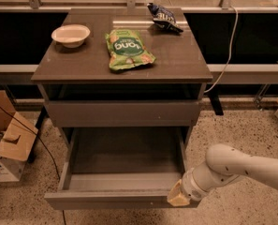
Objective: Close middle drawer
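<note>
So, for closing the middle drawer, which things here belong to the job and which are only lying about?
For the job: middle drawer, standing open; hand, at the right end of the drawer's front.

Lying about: white bowl, green snack bag and dark blue snack bag on the cabinet top; cardboard box beside it.
</note>
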